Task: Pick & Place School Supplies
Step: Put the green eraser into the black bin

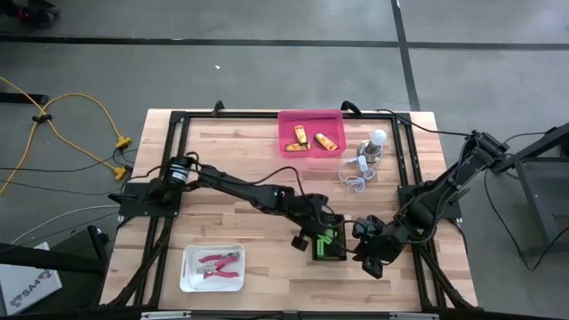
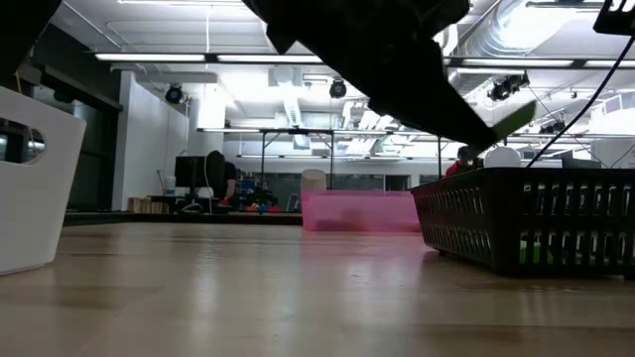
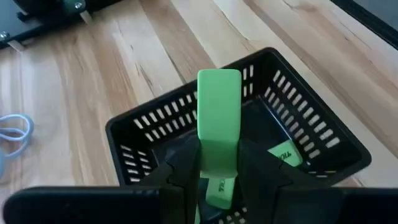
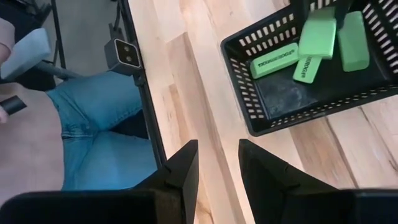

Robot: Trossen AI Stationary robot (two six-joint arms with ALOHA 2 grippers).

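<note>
surface: wood table [image 1: 258, 231] | left end effector [image 3: 219, 163] clamps green block [image 3: 219, 118] over black basket [image 3: 143, 130] | right end effector [image 4: 217, 163] open

table top [image 1: 240, 160] is light wood planks, smooth with a soft sheen. black basket [image 3: 311, 134] looks like matt slotted plastic, pink tray [image 1: 286, 142] and white tray [image 1: 188, 277] are smooth plastic too. green blocks [image 4: 273, 63] look matt, kinda rubbery, with dark print on them. left gripper [image 3: 217, 177] fingers are matt black plastic, frame [image 1: 178, 124] round the table looks like black metal
</note>
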